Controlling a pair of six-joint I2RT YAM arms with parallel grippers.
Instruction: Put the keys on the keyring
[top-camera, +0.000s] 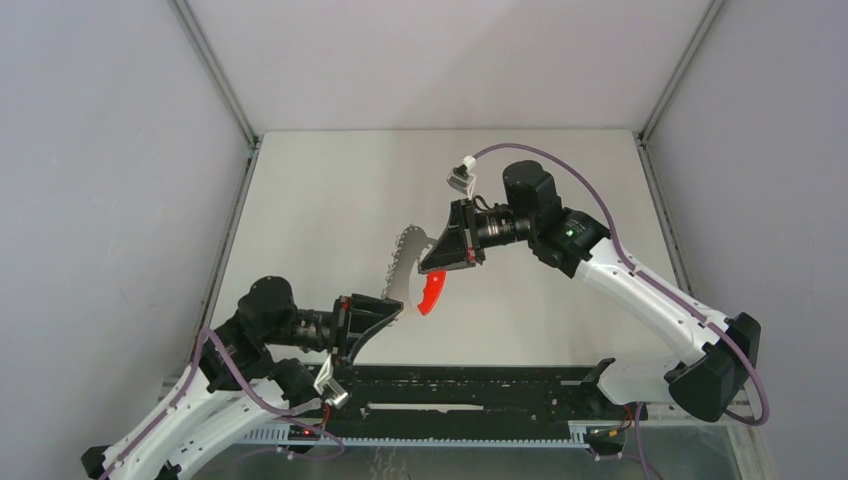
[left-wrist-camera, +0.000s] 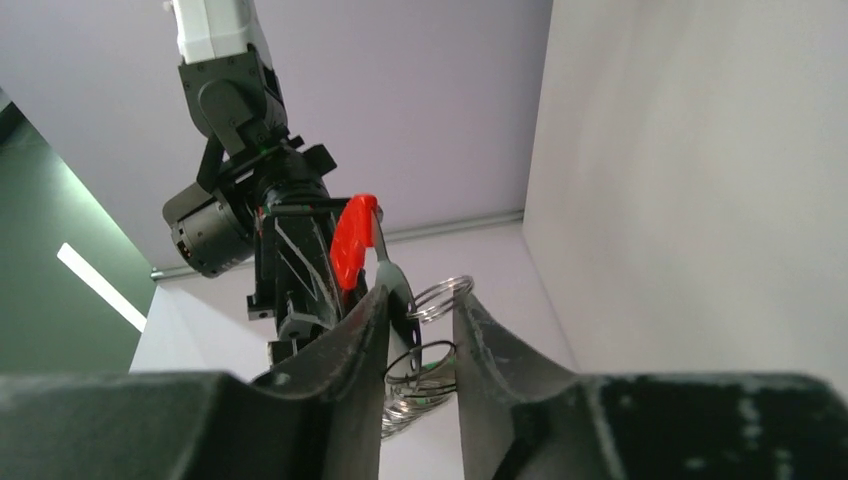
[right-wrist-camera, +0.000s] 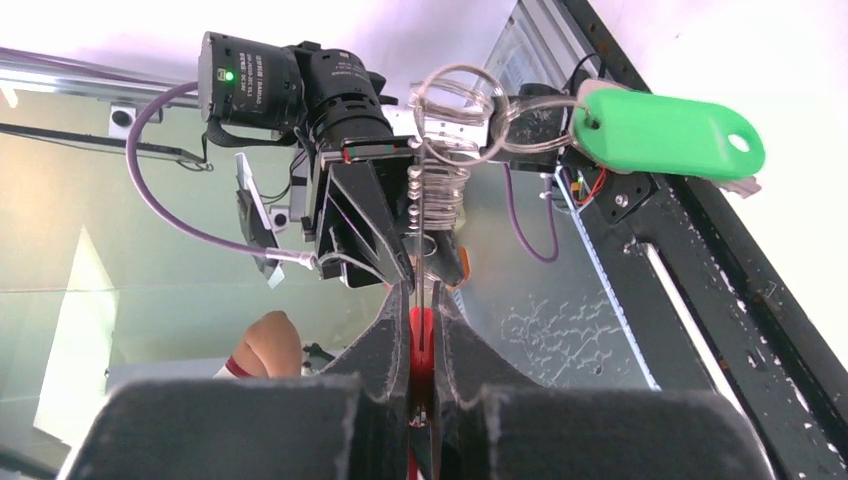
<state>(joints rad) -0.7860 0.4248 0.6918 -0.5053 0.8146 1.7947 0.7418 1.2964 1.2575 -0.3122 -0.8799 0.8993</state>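
Observation:
The keyring (top-camera: 405, 265), a grey strip with small wire loops and a red curved end (top-camera: 435, 290), hangs in the air between both grippers. My right gripper (top-camera: 440, 268) is shut on the red end (right-wrist-camera: 420, 330). My left gripper (top-camera: 388, 312) grips the other end: its fingers (left-wrist-camera: 370, 330) stand a narrow gap apart, with the grey strip (left-wrist-camera: 395, 285) and wire loops (left-wrist-camera: 440, 295) pressed between them. The green-headed key (right-wrist-camera: 670, 130) dangles from a loop (right-wrist-camera: 440, 190) away from that end. A bit of orange (right-wrist-camera: 462, 268) shows behind the left fingers.
A black rail (top-camera: 470, 385) runs along the table's near edge below the grippers. Grey walls close the table (top-camera: 320, 200) at the left, right and back. A person's arm (right-wrist-camera: 265, 345) shows beyond the enclosure in the right wrist view.

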